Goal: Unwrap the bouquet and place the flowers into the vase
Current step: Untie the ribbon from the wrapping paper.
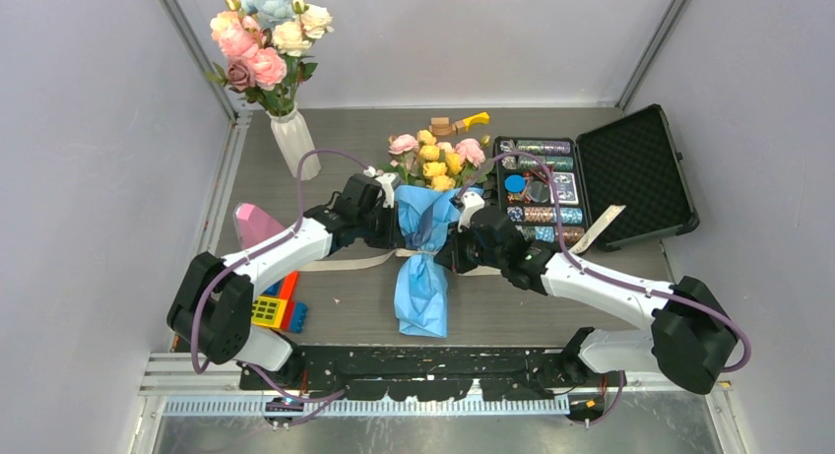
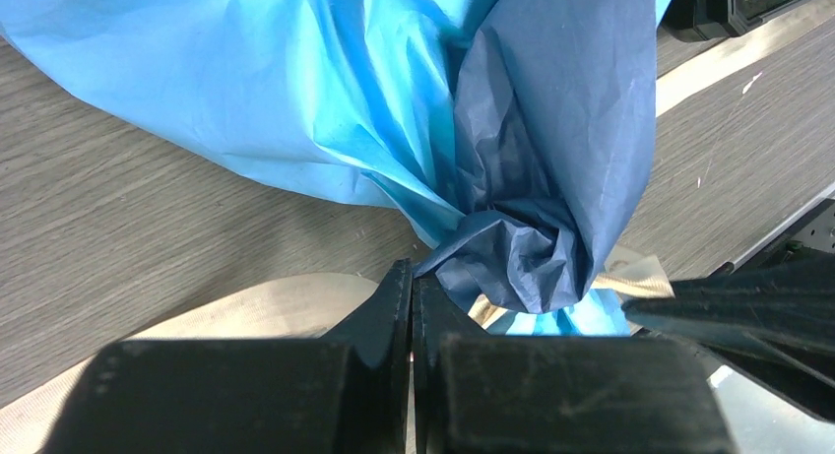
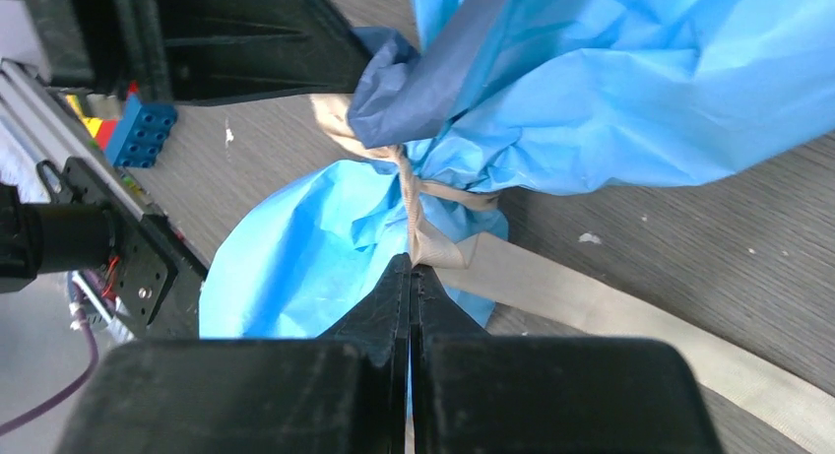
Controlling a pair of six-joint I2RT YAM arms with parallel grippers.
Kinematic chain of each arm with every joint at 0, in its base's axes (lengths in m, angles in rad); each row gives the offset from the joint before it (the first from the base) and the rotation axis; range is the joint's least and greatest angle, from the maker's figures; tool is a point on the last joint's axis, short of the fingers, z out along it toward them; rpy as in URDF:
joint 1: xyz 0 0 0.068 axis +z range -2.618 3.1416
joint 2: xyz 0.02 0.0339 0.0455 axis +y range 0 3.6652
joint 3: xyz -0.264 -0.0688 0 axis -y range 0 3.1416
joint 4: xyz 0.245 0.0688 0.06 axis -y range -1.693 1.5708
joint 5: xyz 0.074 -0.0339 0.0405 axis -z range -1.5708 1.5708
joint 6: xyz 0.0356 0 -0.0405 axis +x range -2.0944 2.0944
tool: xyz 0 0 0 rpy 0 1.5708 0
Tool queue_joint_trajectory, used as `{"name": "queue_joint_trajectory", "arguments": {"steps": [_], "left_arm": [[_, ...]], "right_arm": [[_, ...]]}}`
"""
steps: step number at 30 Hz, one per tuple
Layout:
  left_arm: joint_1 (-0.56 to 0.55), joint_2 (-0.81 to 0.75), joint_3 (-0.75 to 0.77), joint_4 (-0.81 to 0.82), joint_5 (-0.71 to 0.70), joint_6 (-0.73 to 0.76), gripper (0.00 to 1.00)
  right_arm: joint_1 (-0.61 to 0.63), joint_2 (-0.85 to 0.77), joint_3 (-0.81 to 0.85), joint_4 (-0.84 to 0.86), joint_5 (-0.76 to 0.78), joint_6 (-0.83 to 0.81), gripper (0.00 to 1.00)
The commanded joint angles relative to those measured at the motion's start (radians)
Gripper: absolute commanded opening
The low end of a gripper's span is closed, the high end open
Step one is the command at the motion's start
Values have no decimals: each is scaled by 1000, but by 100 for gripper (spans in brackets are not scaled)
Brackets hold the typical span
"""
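Black left pincer [image 2: 411,273], right pincer [image 3: 410,267] closed, flanking bouquet [image 1: 423,249] waist.

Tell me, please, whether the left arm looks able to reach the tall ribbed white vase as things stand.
Probably yes: the vase stands close beyond the left claw, with only grey table between; the claw is shut at the blue paper-wrapped bouquet, though.
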State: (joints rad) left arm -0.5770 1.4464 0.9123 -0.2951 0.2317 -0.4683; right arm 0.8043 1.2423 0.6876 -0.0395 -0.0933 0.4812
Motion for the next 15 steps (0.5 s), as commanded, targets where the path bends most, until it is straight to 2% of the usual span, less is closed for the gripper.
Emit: {"name": "queue_joint_trajectory", "arguments": {"steps": [1, 5, 11, 15], "left_arm": [[2, -25, 11, 25, -1, 26, 0], [2, -26, 19, 3, 24, 61, 3], [3, -89, 16, -30, 67, 155, 36], [2, -125, 11, -32, 103, 198, 51]], "right_arm": [[18, -30, 50, -42, -62, -31, 0], [35, 1, 22, -32, -69, -10, 0], [47, 38, -28, 48, -76, 47, 0], [48, 49, -32, 90, -86, 65, 0]]}}
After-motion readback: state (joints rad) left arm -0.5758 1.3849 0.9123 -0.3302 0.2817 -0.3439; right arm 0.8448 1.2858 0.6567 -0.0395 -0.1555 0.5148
